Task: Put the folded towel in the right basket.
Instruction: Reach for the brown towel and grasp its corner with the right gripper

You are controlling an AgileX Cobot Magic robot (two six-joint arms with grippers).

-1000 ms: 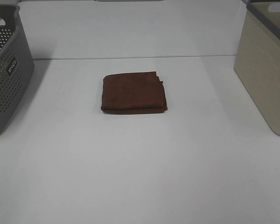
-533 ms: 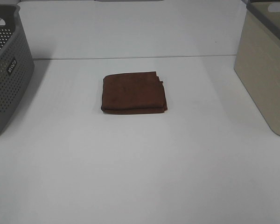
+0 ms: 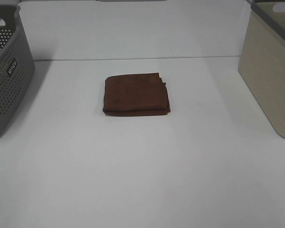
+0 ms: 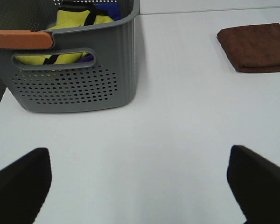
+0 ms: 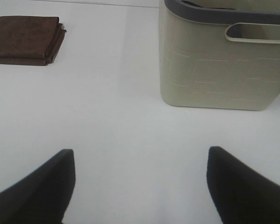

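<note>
A folded brown towel (image 3: 136, 94) lies flat in the middle of the white table. It also shows in the left wrist view (image 4: 255, 46) and in the right wrist view (image 5: 26, 39). The beige right basket (image 3: 270, 71) stands at the table's right edge, and it is also in the right wrist view (image 5: 221, 60). My left gripper (image 4: 140, 182) is open and empty, far from the towel. My right gripper (image 5: 140, 182) is open and empty, in front of the beige basket. Neither gripper shows in the exterior high view.
A grey perforated basket (image 3: 4, 71) stands at the table's left edge; the left wrist view (image 4: 74, 79) shows yellow and blue cloth inside it. The white table (image 3: 142, 171) stretches wide around the towel.
</note>
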